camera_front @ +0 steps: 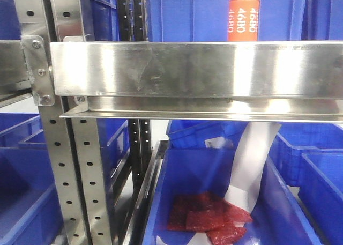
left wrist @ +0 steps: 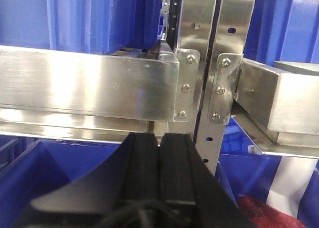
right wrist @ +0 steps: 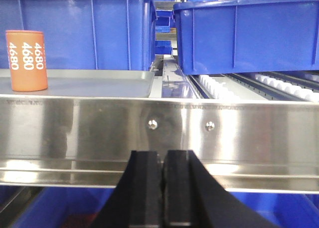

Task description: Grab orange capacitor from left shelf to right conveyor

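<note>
**Item:** orange capacitor (right wrist: 26,60). Stands upright with its long axis vertical, "4680" reading down its side. It rests towards the right end of a shallow silver tray (right wrist: 99,81) on the shelf (camera_front: 161,68), behind the broad front rail and in front of a blue bin (right wrist: 75,28).

**Right gripper** (right wrist: 163,158): fingers together, holding nothing. It sits below the rail, facing its front. The capacitor lies up and to the left of it, beyond the rail.

**Left gripper** (left wrist: 160,140): fingers pressed together, empty. It points at the rail joint by the perforated upright (left wrist: 197,63).

**Nearer arm (judgement):** the right one, since its own camera alone has the capacitor in sight. It would need to rise over the rail, shift left and spread its fingers around the upright sides.

**By view:**
- The front camera shows only the capacitor's upper part above the rail, right of centre. It also shows red packets (camera_front: 206,221) in a lower bin.
- The right wrist view adds the base, the tray and a row of white rollers (right wrist: 219,86) to the right.
- The left wrist view shows no capacitor.

**Conveyor:** in the right wrist view only.
</note>
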Action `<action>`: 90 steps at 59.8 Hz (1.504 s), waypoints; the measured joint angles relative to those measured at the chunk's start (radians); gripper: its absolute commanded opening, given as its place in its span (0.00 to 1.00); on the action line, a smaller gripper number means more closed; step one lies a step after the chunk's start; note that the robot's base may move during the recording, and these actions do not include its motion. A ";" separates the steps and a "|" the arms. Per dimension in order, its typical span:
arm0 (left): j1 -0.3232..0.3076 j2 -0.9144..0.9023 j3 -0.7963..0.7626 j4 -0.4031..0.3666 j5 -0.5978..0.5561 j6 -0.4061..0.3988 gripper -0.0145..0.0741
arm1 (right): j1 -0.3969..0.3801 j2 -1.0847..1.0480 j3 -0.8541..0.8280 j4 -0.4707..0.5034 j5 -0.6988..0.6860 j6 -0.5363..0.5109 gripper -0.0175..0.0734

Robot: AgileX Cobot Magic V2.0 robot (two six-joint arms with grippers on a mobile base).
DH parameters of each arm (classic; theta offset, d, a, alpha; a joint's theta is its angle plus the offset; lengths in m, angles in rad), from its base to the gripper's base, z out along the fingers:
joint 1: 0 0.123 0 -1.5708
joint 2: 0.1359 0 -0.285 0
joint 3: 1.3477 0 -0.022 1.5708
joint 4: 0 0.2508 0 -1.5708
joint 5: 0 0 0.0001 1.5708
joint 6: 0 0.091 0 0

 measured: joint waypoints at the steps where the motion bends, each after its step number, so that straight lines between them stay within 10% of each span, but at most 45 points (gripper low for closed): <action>1: 0.000 0.000 0.000 0.000 0.000 0.000 0.05 | 0.000 0.000 0.000 0.000 -0.006 0.000 0.26; 23: 0.000 0.000 0.000 0.000 0.000 0.000 0.05 | 0.000 0.032 -0.234 0.005 0.143 0.036 0.27; 52: 0.000 0.000 0.000 0.000 0.000 0.000 0.05 | 0.135 0.564 -0.637 0.007 0.197 0.042 0.84; 70: 0.000 0.000 0.000 0.000 0.000 0.000 0.05 | 0.391 0.980 -0.784 0.007 0.151 0.042 0.86; 90: 0.000 0.000 0.000 0.000 0.000 0.000 0.05 | 0.416 1.339 -0.958 0.007 0.054 0.042 0.86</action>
